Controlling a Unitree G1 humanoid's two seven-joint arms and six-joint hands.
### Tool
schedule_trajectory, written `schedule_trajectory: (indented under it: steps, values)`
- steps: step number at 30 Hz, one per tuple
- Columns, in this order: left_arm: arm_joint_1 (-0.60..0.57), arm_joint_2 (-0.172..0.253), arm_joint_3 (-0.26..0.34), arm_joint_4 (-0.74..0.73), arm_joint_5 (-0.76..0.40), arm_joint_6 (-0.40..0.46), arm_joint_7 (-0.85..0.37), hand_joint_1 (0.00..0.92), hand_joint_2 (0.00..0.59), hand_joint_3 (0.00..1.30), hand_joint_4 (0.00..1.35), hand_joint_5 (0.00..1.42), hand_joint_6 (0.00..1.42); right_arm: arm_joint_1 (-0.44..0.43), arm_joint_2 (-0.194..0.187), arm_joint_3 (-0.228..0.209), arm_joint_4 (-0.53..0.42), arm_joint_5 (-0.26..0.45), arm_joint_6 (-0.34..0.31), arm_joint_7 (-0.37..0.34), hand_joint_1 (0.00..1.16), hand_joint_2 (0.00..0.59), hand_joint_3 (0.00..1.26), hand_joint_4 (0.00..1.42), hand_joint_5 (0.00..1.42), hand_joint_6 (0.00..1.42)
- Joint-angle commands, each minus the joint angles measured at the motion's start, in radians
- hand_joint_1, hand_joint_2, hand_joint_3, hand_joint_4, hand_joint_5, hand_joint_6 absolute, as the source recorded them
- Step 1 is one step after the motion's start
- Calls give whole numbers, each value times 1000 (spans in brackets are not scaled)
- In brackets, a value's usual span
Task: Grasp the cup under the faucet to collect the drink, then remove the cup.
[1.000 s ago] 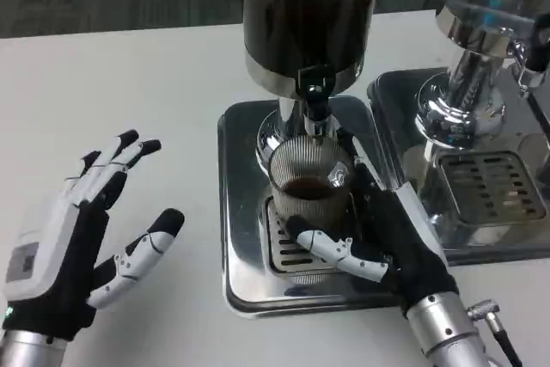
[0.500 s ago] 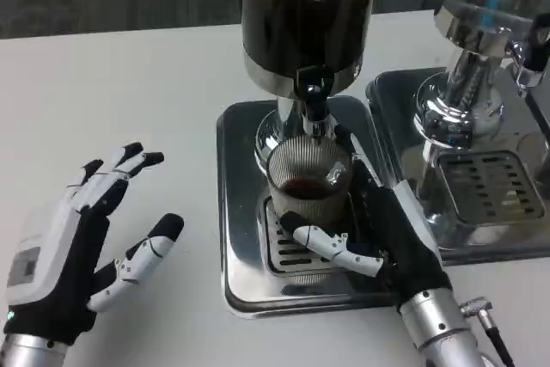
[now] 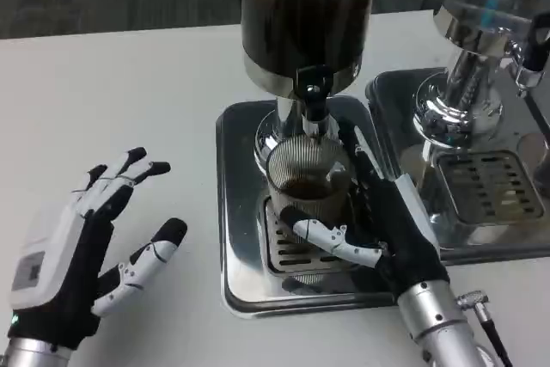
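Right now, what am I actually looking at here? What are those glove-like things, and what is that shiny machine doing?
You are looking down from a camera on a humanoid robot's head or chest, so its own arms reach into the picture from below. The glove-like things are its two hands. The left hand hovers open over the white table, holding nothing. The right hand is open around a ribbed glass cup that has some dark drink in it. The cup stands on the grate of a metal drip tray, right under the faucet of a tall drink dispenser. A second shiny dispenser stands on its own tray to the right.
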Motion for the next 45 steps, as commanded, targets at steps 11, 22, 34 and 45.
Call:
schedule_trajectory:
  steps: [11, 22, 34, 45]
  values:
    - [22, 12, -14, -11, -8, 17, -5, 0, 231, 267, 0, 168, 43, 0, 7, 10, 23, -16, 37, 2, 906, 164, 0, 19, 136, 305]
    - [25, 10, -9, -13, -14, 11, 2, 0, 231, 287, 0, 184, 40, -16, 19, 9, 38, -35, 39, -43, 982, 190, 65, 295, 348, 535]
    - [27, 8, -7, -11, -23, -4, 4, 0, 232, 319, 33, 215, 69, -13, 34, 8, 13, -85, 33, -132, 1035, 218, 228, 469, 560, 777]
    - [16, 5, -15, -2, -31, -4, -2, 0, 232, 325, 46, 217, 72, 3, 33, -2, -12, -106, 24, -189, 1073, 192, 407, 514, 684, 921]
